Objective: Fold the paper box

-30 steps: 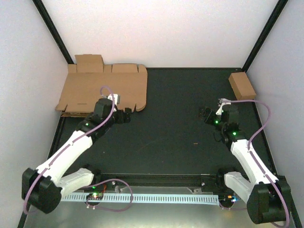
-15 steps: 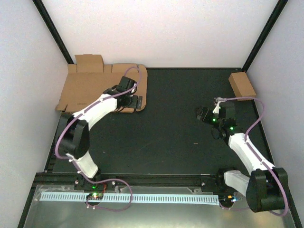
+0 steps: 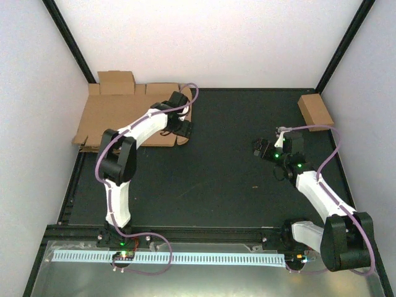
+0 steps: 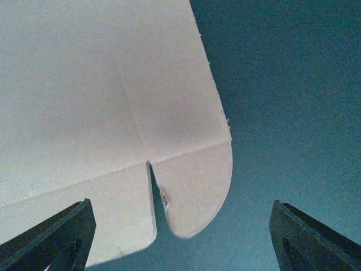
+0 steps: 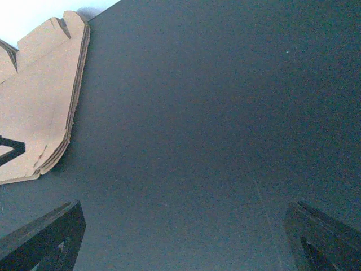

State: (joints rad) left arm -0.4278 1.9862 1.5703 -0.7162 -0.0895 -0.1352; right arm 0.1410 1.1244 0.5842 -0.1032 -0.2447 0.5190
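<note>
The paper box (image 3: 117, 114) lies flat and unfolded at the back left, a brown cardboard sheet with flaps and tabs. My left gripper (image 3: 183, 129) hovers over its right edge, near the front corner. In the left wrist view a rounded tab (image 4: 194, 192) of the paper box (image 4: 84, 96) lies below my left gripper (image 4: 180, 243), whose jaws stand wide apart around nothing. My right gripper (image 3: 260, 147) is open over bare mat, right of centre. In the right wrist view my right gripper (image 5: 183, 243) faces the paper box (image 5: 39, 113), whose edge looks layered.
A small closed brown box (image 3: 315, 111) sits at the back right corner against the wall. White walls and black frame posts bound the dark mat (image 3: 235, 179). The cardboard's back flaps (image 3: 116, 82) lean on the rear wall.
My left arm has stretched forward and right, carrying its gripper from the cardboard's front edge to its right edge. The right gripper has drifted slightly left.
</note>
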